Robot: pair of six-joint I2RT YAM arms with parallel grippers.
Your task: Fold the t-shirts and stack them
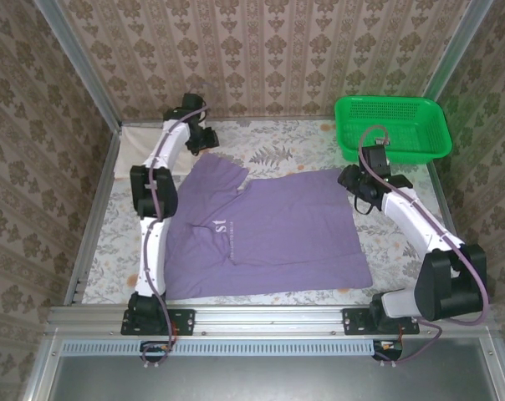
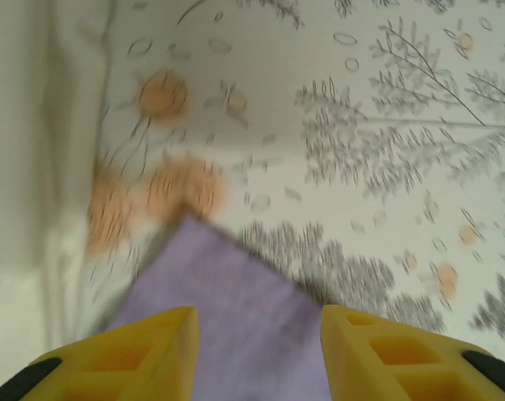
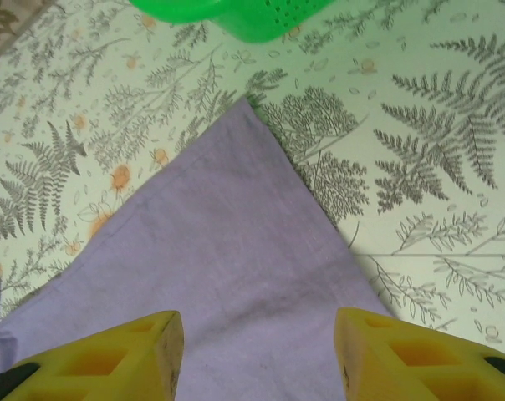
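The purple t-shirt lies spread flat on the table, its small white lettering facing up. My left gripper hovers at the shirt's far left corner. In the left wrist view its yellow fingers stand apart over a purple cloth corner, and the left gripper is open with nothing held; the picture is blurred. My right gripper is over the far right corner. In the right wrist view the right gripper is open above the purple cloth. A cream cloth lies at the far left edge.
A green mesh basket stands at the back right, close behind my right gripper, and its rim shows at the top of the right wrist view. The fern-patterned tablecloth covers the table. Walls close in the back and both sides.
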